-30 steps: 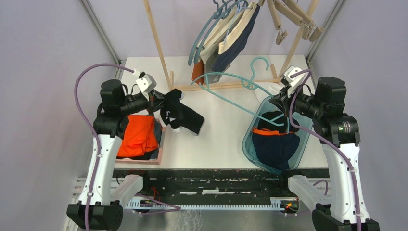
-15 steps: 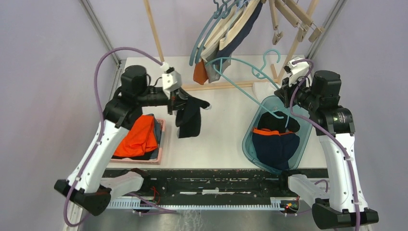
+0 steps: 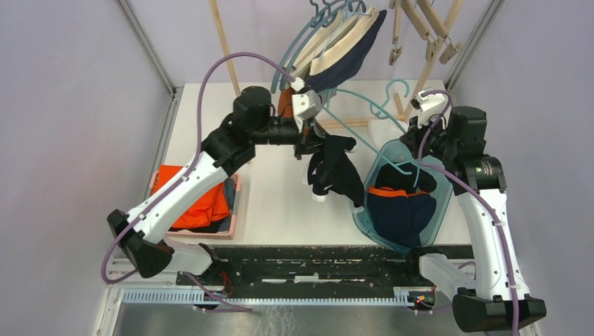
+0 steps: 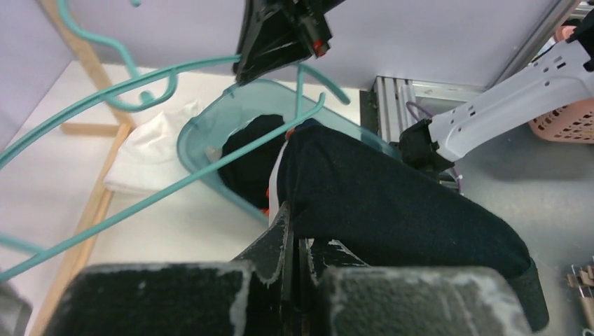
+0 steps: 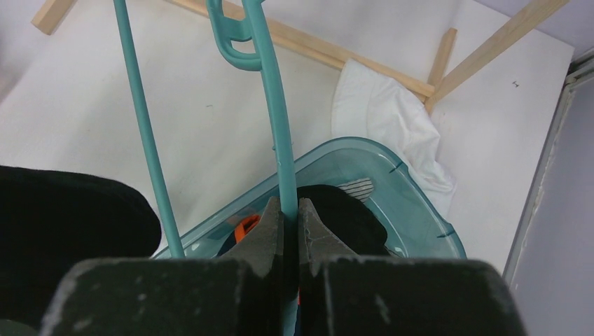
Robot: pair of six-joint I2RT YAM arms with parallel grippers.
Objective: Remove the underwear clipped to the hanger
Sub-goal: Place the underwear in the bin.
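Over the last second the left arm has swung from beside the pink tray (image 3: 236, 204) at the table's left edge across toward the right. It carries the black underwear (image 3: 337, 172), which now dangles just at the left rim of the teal bin (image 3: 359, 208). The garment looks clear of the teal hanger (image 5: 282, 140) and ready to drop in. The left arm is stretched long and high, with the left gripper (image 4: 294, 232) clenched on the cloth. The right arm stands folded over the bin, and the right gripper (image 5: 288, 207) pinches the hanger's wire.
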